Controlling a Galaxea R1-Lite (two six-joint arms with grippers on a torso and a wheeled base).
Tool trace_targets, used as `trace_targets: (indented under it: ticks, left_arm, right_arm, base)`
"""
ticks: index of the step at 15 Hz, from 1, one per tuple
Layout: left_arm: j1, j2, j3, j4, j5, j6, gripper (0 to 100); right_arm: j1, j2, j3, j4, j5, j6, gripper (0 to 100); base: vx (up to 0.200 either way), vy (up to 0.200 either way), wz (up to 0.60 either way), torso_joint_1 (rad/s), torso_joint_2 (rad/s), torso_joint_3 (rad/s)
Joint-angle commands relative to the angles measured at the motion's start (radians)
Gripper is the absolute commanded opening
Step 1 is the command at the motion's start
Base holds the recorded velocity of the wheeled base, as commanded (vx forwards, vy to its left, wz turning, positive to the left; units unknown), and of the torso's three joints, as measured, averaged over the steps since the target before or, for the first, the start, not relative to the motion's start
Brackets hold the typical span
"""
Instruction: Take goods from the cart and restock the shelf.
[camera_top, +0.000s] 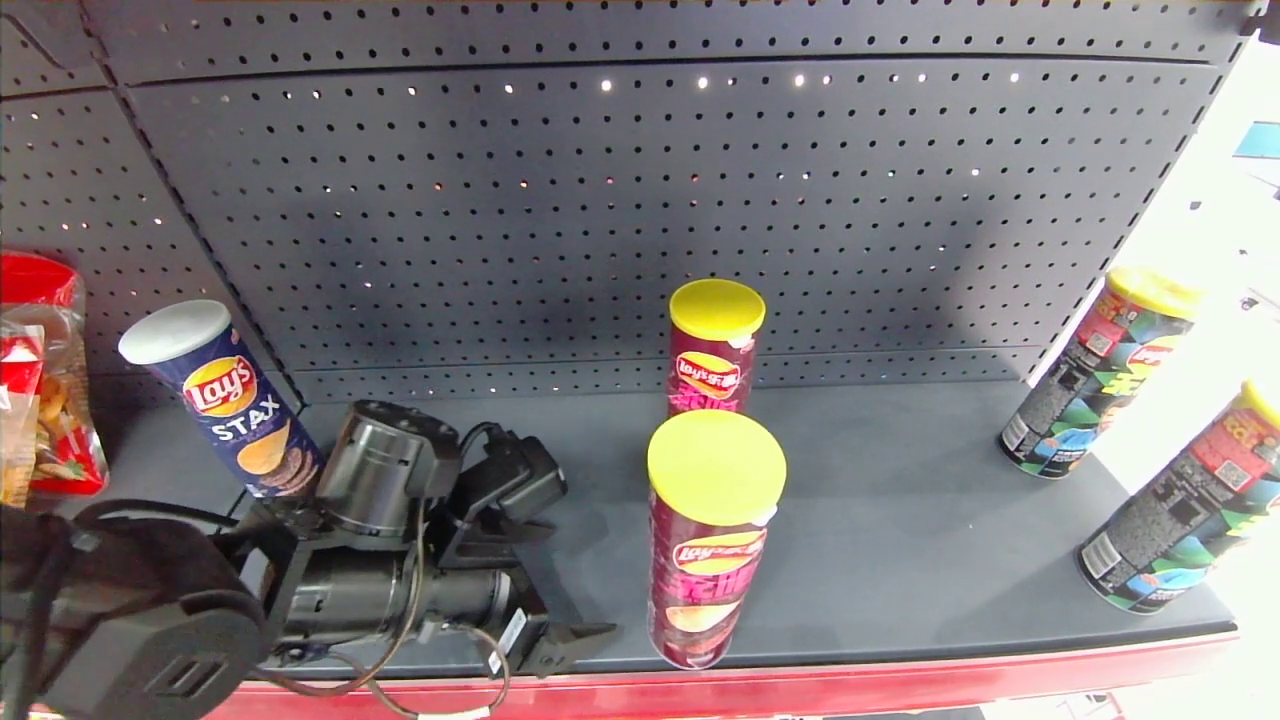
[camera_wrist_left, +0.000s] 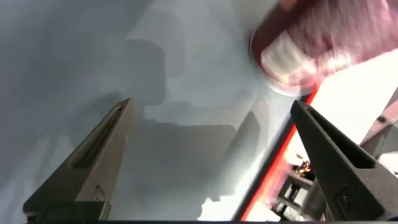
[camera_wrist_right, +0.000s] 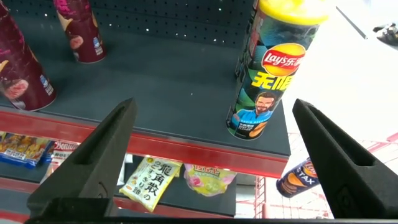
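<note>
Two maroon chip cans with yellow lids stand on the dark shelf (camera_top: 900, 520), one at the front (camera_top: 710, 540) and one behind it (camera_top: 712, 345). A blue can (camera_top: 225, 400) stands at the left. Two black-and-green cans (camera_top: 1095, 375) (camera_top: 1185, 510) stand at the right end. My left gripper (camera_top: 575, 638) sits low at the shelf's front edge, just left of the front maroon can, and is open with nothing in it (camera_wrist_left: 211, 104); that can's base (camera_wrist_left: 311, 43) lies beyond its fingertips. My right gripper (camera_wrist_right: 212, 104) is open and holds nothing, facing a black-and-green can (camera_wrist_right: 270, 68) from in front of the shelf.
The shelf has a red front lip (camera_top: 900, 675) and a perforated back panel (camera_top: 640, 220). Snack bags (camera_top: 40, 400) crowd the far left. Packets (camera_wrist_right: 152, 180) lie on the level below, and a blue can (camera_wrist_right: 301, 177) lies lower beside it. Bare shelf lies between the maroon and black-and-green cans.
</note>
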Motion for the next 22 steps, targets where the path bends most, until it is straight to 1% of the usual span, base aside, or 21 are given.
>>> trace_targets:
  ticks: [1, 3, 4, 5, 6, 7, 8, 9, 10, 11, 12, 13, 14, 15, 16, 17, 19, 21, 22]
  left_arm:
    - [0.068, -0.272, 0.148, 0.001, 0.016, -0.004, 100]
    - [0.146, -0.525, 0.235, 0.011, 0.044, -0.016, 100]
    - [0.195, -0.654, 0.264, 0.036, 0.070, -0.021, 100]
    - [0.241, -0.787, 0.269, 0.106, 0.105, -0.022, 100]
    - [0.281, -0.910, 0.260, 0.212, 0.130, -0.032, 100]
    - [0.315, -1.049, 0.229, 0.370, 0.156, -0.038, 100]
    - [0.347, -1.198, 0.182, 0.613, 0.177, -0.042, 100]
    - [0.370, -1.329, 0.156, 0.800, 0.205, -0.046, 100]
    - [0.395, -1.433, 0.163, 0.875, 0.268, -0.050, 100]
    - [0.401, -1.527, 0.211, 0.875, 0.315, -0.052, 100]
    - [0.401, -1.559, 0.218, 0.873, 0.329, -0.052, 100]
    - [0.399, -1.588, 0.225, 0.870, 0.367, -0.059, 100]
    - [0.399, -1.579, 0.228, 0.857, 0.384, -0.058, 100]
    - [0.401, -1.571, 0.231, 0.838, 0.387, -0.049, 100]
    - [0.401, -1.559, 0.229, 0.809, 0.395, -0.027, 100]
    - [0.399, -1.553, 0.229, 0.783, 0.401, -0.027, 100]
    - [0.401, -1.557, 0.229, 0.783, 0.407, -0.026, 100]
    - [0.401, -1.557, 0.231, 0.783, 0.426, -0.024, 100]
    - [0.401, -1.556, 0.231, 0.783, 0.432, -0.024, 100]
  right_arm:
    - [0.001, 0.007, 0.008, 0.002, 0.001, 0.000, 100]
    - [0.001, 0.009, 0.031, 0.002, 0.001, 0.000, 100]
    - [-0.001, 0.004, 0.047, 0.000, -0.004, 0.000, 100]
    - [-0.007, -0.005, 0.059, -0.001, -0.025, -0.002, 100]
    - [-0.022, -0.002, 0.057, -0.004, -0.070, -0.006, 100]
    - [-0.038, 0.018, 0.038, -0.004, -0.114, -0.008, 100]
    - [-0.044, 0.044, 0.021, -0.004, -0.146, -0.006, 100]
    - [-0.042, 0.052, 0.021, -0.007, -0.159, -0.005, 100]
    - [-0.041, 0.049, 0.022, -0.004, -0.160, -0.008, 100]
    - [-0.039, 0.052, 0.021, -0.003, -0.157, -0.008, 100]
    - [-0.041, 0.056, 0.015, 0.000, -0.162, -0.009, 100]
    - [-0.044, 0.101, 0.007, -0.003, -0.168, -0.011, 100]
    - [-0.042, 0.116, 0.005, -0.006, -0.169, -0.011, 100]
    - [-0.041, 0.119, 0.002, -0.006, -0.165, -0.014, 100]
    - [-0.036, 0.128, -0.010, -0.001, -0.165, -0.019, 100]
    - [-0.042, 0.136, -0.012, -0.001, -0.169, -0.019, 100]
    - [-0.042, 0.131, -0.013, -0.001, -0.169, -0.020, 100]
    - [-0.042, 0.119, -0.013, 0.000, -0.171, -0.020, 100]
    - [-0.044, 0.115, -0.012, 0.002, -0.171, -0.020, 100]
  base:
    - [0.000, 0.000, 0.00, 0.000, 0.00, 0.000]
    - [0.000, 0.000, 0.00, 0.000, 0.00, 0.000]
    - [0.000, 0.000, 0.00, 0.000, 0.00, 0.000]
    - [0.000, 0.000, 0.00, 0.000, 0.00, 0.000]
    - [0.000, 0.000, 0.00, 0.000, 0.00, 0.000]
    - [0.000, 0.000, 0.00, 0.000, 0.00, 0.000]
    - [0.000, 0.000, 0.00, 0.000, 0.00, 0.000]
    - [0.000, 0.000, 0.00, 0.000, 0.00, 0.000]
    - [0.000, 0.000, 0.00, 0.000, 0.00, 0.000]
    - [0.000, 0.000, 0.00, 0.000, 0.00, 0.000]
    - [0.000, 0.000, 0.00, 0.000, 0.00, 0.000]
    - [0.000, 0.000, 0.00, 0.000, 0.00, 0.000]
    - [0.000, 0.000, 0.00, 0.000, 0.00, 0.000]
    - [0.000, 0.000, 0.00, 0.000, 0.00, 0.000]
    - [0.000, 0.000, 0.00, 0.000, 0.00, 0.000]
    - [0.000, 0.000, 0.00, 0.000, 0.00, 0.000]
    - [0.000, 0.000, 0.00, 0.000, 0.00, 0.000]
    - [0.000, 0.000, 0.00, 0.000, 0.00, 0.000]
    - [-0.200, 0.000, 0.00, 0.002, 0.00, 0.002]
